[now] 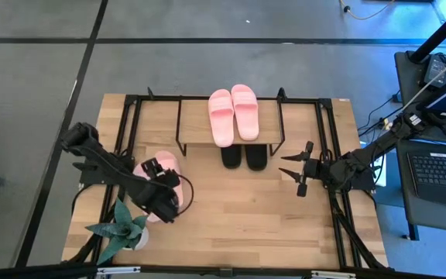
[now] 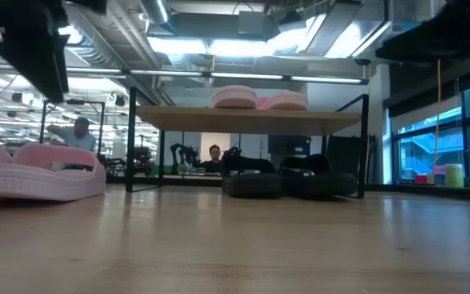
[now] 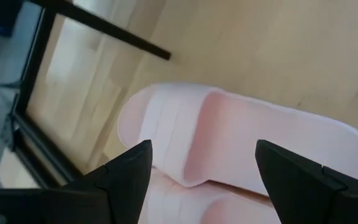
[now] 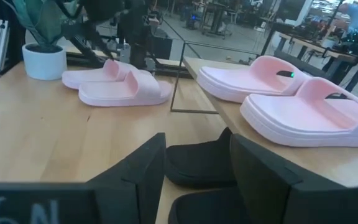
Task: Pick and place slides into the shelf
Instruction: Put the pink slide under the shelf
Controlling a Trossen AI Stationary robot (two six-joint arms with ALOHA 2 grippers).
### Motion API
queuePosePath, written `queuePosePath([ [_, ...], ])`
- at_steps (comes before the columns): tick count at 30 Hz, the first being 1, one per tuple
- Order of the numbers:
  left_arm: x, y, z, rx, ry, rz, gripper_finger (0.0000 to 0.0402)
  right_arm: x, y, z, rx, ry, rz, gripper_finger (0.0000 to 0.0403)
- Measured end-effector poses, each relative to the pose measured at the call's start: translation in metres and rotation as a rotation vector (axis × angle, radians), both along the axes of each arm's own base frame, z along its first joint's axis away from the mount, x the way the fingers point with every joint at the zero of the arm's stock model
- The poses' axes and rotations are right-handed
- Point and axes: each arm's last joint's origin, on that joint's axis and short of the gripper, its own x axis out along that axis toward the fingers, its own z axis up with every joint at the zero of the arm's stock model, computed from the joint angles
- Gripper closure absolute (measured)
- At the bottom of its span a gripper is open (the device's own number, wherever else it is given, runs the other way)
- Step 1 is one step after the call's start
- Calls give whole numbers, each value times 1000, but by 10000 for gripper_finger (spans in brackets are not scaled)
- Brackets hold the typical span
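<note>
The tabletop [image 1: 254, 217] carries the shelf [image 1: 192, 124]. One pink pair [image 1: 234, 113] lies on its top board, the black pair [image 1: 245, 157] beneath. The second pink pair [image 4: 114, 84] lies on the tabletop beside a potted plant [image 1: 122, 229]. The left claw [image 1: 165, 203] hovers over it, wide open, empty. The right claw [image 1: 296, 172] waits near the black pair, open, empty.

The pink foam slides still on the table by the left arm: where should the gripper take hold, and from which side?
Grip the near light pink foam slide across its wide strap, coming straight down from above. The slide lies flat, sole down, and the strap arches over the footbed as its only raised part. The open left gripper already hangs over it, one finger each side.
</note>
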Motion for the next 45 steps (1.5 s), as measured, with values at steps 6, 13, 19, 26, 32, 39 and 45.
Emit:
queuePosePath([
  [6, 11, -5, -24, 59, 76, 15, 125, 0, 0, 0, -28, 7, 4, 221],
  [13, 16, -7, -36, 93, 115, 3, 125, 0, 0, 0, -43, 11, 6, 221],
  [19, 19, -6, -39, 71, 75, 26, 125, 0, 0, 0, -56, 15, 7, 221],
  [26, 26, -12, -42, -5, 4, 41, 125, 0, 0, 0, -80, 20, 11, 221],
  [32, 30, -3, -43, -59, 61, 79, 125, 0, 0, 0, -77, 18, 10, 221],
  [39, 29, 8, -43, -30, 105, 149, 125, 0, 0, 1, -72, 14, 10, 221],
  [45, 31, 18, -57, 71, 250, 156, 125, 0, 0, 2, -66, 0, 10, 221],
])
